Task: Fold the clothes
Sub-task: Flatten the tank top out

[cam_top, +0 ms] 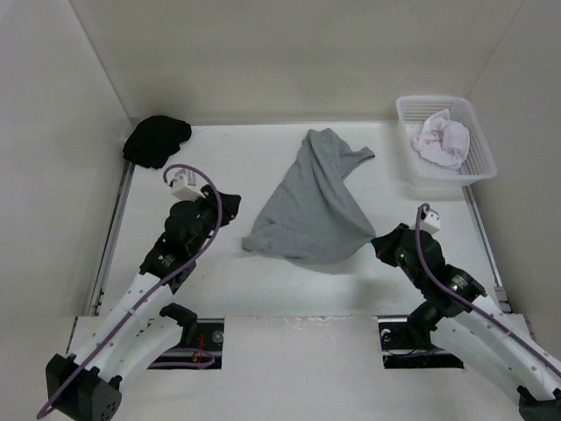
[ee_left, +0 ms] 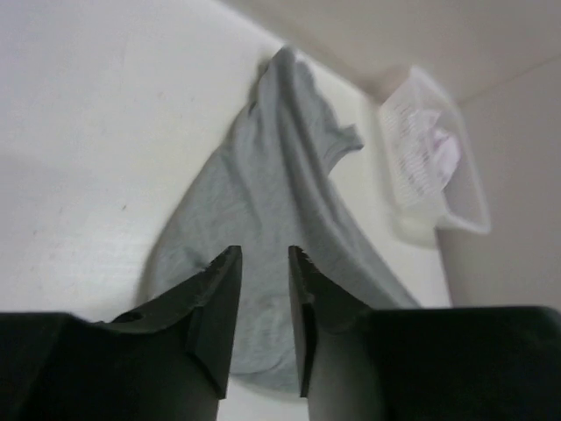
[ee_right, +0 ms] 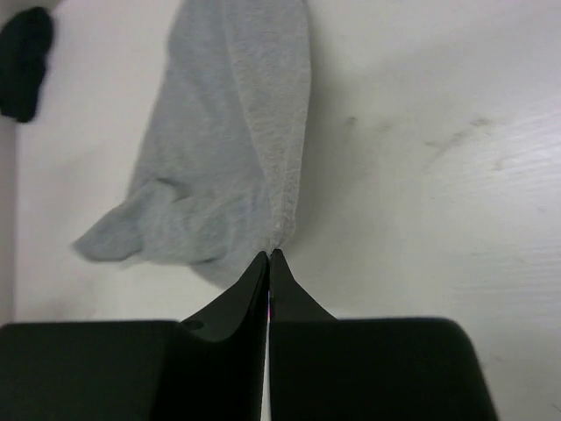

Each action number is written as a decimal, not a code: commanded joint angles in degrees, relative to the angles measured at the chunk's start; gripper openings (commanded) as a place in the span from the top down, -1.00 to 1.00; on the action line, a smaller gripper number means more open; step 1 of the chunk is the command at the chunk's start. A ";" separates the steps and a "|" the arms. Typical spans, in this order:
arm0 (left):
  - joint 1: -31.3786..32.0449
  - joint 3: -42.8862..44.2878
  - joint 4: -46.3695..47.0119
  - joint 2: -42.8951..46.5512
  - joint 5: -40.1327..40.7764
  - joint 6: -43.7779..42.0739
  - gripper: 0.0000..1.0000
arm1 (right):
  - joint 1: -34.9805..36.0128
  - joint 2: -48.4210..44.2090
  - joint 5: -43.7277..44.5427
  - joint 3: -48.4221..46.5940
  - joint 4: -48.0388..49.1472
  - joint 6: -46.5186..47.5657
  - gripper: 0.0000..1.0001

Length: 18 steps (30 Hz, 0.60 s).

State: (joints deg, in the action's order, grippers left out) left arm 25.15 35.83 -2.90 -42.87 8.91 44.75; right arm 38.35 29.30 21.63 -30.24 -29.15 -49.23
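Centrally on the table [cam_top: 202, 272] lies the grey garment [cam_top: 311, 206], not yet spread: it runs as a rumpled, roughly triangular mass from a narrow far end to a wider near hem, with folds down its length. We judge the step in hand to be the opening-out that precedes any fold. The right gripper [ee_right: 269, 254] has its jaws closed, and the near right corner of the cloth meets their tips, so we read it as pinching that corner. The left gripper [ee_left: 264, 254] hovers with its jaws parted and nothing between them, just beside the garment's near left edge. The next move calls for this gripper to take a matching corner, so that both arms can draw the fabric flat. Around the work we note a black cloth bundle [cam_top: 156, 139] in the far left corner and a white basket [cam_top: 447, 178] at far right holding a pale cloth [cam_top: 441, 140]. Both stand well apart from the garment; only its own overlapping folds hinder the spread.
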 commanded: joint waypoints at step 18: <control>5.04 -23.45 7.90 2.03 -6.45 0.78 0.12 | -9.83 11.31 -7.39 5.01 14.99 4.06 0.96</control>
State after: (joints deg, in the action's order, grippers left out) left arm 29.74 12.32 -1.80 -38.17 3.40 45.82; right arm 28.84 40.60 15.84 -25.61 -18.35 -46.06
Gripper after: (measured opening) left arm 0.436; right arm 0.021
